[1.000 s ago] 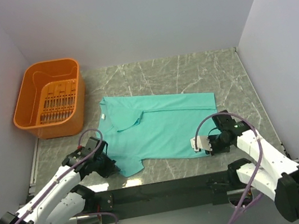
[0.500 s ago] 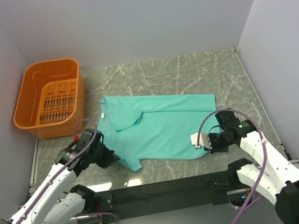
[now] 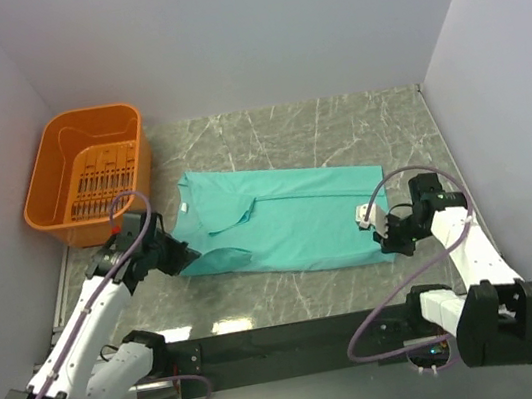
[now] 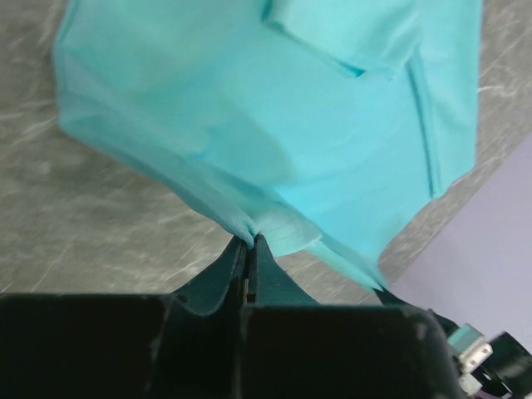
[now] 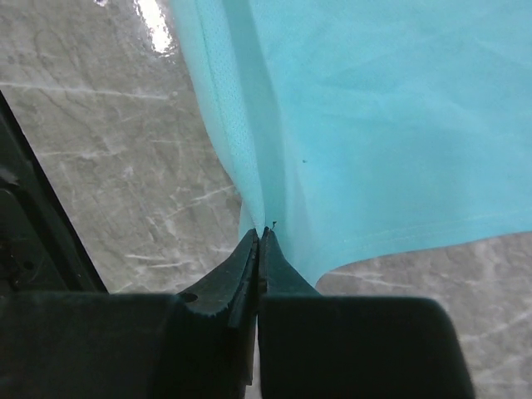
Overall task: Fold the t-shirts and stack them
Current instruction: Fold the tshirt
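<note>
The teal t-shirt (image 3: 290, 221) lies on the grey marbled table (image 3: 336, 128), about midway between the left and right walls and nearer the arms than the far wall. Its long axis runs left to right with a slight slant, the left end a little farther from the arms than the right. The neck end (image 3: 189, 204) points left toward the orange basket (image 3: 141, 189), which stands close beside it in the far left corner, and the hem end points right. The far edge rests flat on the table and a crease runs along the shirt's length. The left gripper (image 3: 184, 257) is at the near left part of the shirt, just below the neck end. The left wrist view shows its fingers (image 4: 237, 264) pressed together on a small pinch of cloth, and the shirt (image 4: 291, 125) fans out from that pinch and hangs in soft folds above the stone. The right gripper (image 3: 383, 232) is at the near right corner, by the hem. In the right wrist view its fingers (image 5: 241, 266) are closed tight on the edge of the cloth, and the shirt (image 5: 374, 125) spreads away from them with a narrow doubled strip along one side. Both arms reach in from the near edge, the left from the left side and the right from the right, with the shirt stretched between the two grips.
</note>
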Available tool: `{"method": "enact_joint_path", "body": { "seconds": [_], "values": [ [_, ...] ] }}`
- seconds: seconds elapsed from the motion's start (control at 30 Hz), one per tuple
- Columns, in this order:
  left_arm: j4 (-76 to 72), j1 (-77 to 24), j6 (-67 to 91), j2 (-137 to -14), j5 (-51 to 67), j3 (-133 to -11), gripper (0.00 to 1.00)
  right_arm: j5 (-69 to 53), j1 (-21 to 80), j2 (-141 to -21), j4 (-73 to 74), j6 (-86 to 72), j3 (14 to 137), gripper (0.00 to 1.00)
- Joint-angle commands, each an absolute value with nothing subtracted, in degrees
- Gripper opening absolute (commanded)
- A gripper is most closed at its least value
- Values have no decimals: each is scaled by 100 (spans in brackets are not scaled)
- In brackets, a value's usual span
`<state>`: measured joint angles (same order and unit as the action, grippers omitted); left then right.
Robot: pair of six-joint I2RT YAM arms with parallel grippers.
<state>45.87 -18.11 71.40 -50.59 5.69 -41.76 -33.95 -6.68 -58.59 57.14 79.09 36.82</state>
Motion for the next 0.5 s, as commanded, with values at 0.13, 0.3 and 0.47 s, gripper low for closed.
{"method": "enact_joint_path", "body": {
  "seconds": [0.13, 0.3, 0.47],
  "values": [
    [3604, -1696, 6917, -5975, 677, -5105, 0, -3981, -826, -6486, 5300, 7603, 4131, 0],
    [3472, -1652, 6662, -6731, 589, -5659, 1, -4069, -888, -6802, 5072, 7348, 4315, 0],
    [3375, -1556, 6460, -7233, 501, -6081, 1, -3973, -923, -7144, 4765, 7014, 4517, 0]
  ]
}}
